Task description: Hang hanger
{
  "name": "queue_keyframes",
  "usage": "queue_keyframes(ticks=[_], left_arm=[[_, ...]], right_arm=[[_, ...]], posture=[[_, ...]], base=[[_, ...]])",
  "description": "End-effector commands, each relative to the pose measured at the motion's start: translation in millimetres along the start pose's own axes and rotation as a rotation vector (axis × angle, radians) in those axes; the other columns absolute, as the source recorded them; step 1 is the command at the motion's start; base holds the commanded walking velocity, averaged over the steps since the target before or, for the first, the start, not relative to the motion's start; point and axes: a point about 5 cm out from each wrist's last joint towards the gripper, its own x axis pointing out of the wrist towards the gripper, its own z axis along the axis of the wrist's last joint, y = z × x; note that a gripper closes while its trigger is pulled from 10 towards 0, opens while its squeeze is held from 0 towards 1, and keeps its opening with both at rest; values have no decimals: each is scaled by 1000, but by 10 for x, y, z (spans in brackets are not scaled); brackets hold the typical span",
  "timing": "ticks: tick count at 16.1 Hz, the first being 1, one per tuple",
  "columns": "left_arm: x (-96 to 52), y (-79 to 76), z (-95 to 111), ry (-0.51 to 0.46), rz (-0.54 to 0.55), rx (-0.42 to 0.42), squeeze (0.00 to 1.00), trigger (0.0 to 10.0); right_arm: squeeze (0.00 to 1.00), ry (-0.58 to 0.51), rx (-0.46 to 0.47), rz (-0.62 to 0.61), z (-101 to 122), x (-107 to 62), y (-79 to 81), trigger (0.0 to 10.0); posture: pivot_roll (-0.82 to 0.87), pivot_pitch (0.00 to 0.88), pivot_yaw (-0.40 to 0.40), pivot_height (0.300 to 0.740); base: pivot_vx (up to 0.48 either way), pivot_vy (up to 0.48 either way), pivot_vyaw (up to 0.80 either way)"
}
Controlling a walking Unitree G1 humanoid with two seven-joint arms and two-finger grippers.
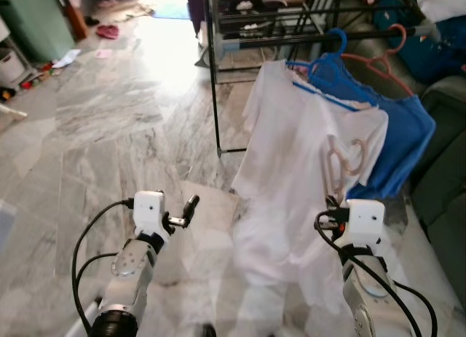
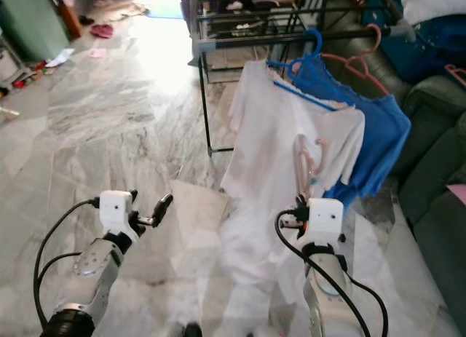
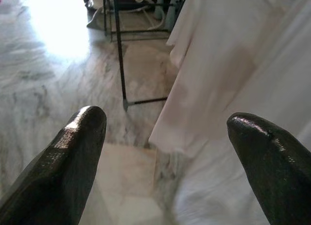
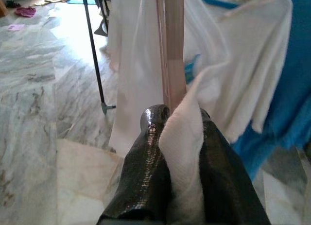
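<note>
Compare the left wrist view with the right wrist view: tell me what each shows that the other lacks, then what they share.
Left wrist view: the left gripper open, holding nothing, over marble floor.

Right wrist view: the right gripper shut on a pale pink hanger with white cloth pinched between its fingers, and a blue garment.

Both: the white garment and the black rack leg.

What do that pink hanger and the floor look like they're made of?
The pink hanger, pinched with white cloth in the right tool, looks like smooth, slightly translucent plastic. The floor looks like polished marble or marble-look tile: grey veins, strong glare.
</note>
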Motion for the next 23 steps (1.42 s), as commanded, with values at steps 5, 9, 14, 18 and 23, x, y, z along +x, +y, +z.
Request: queue_keyframes(ticks=[5,9,14,18,23], left_arm=[[9,-56,16,-8,9,-2,0,10000],[-14,-70,-2,-4,14,-2,0,10000],[-7,-88,-32,25,17,-3,0,10000],[11,-155,-33,41,-25,-12,0,10000],[-6,-342,80,-38,-197,-18,0,10000]], right_arm=[[0,-29,-5,25,59,1,4,10000],[0,-13,-1,47,32,-3,47,10000],[0,-9,-1,17,29,10,33,10000],[0,-22,-11,-43,69,40,-36,10000],[0,-34,10,-83,157,135,-79,10000]], posture=[[-160,158,36,740],[-158,167,32,740],[-157,175,34,740],[-159,187,33,740],[-156,210,23,740]], base=[[469,0,741],[469,0,367],[345,0,0],[0,0,0],[0,0,0]])
